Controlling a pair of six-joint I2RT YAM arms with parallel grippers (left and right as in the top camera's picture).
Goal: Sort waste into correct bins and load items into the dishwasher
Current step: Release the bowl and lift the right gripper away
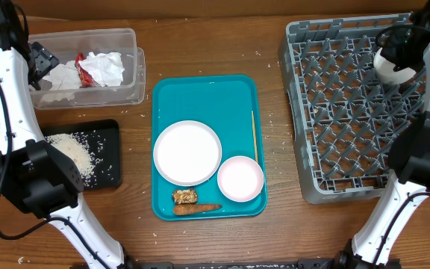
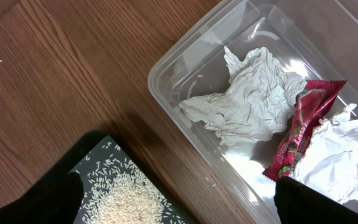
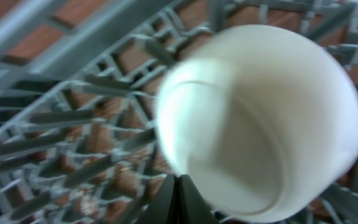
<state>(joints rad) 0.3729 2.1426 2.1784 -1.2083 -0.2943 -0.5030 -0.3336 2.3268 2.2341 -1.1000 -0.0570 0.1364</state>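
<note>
Closest to the lens in the right wrist view: right gripper, both dark fingers pressed flat together with no gap. Right at the tips, the lower rim of the small cup, white, blurred, mouth turned toward the camera. Cannot tell whether the rim is pinched between the fingers or merely beside them. Behind the cup, grey pegs and lattice of the dish rack.

Left wrist view: left gripper spread wide, 1 dark finger at each lower corner, nothing between them. Below, a corner of the clear tub holding 2 crumpled napkins, with the red wrapper lying between them. Near the tub but apart from it, a corner of the black tray with a heap of rice. Wooden table around both.

Overhead view: tub at far left, black tray nearer, left gripper above the tub's left end. In the middle, teal tray carrying:
- 1 plate
- 1 bowl just beside the plate
- brown lump and carrot-like stick at the near edge
- thin yellow stick along the right side

At right, the rack, with the cup over its far right part, under the right gripper. Cannot tell whether resting on the pegs or raised. Stray grains scattered on the table.
</note>
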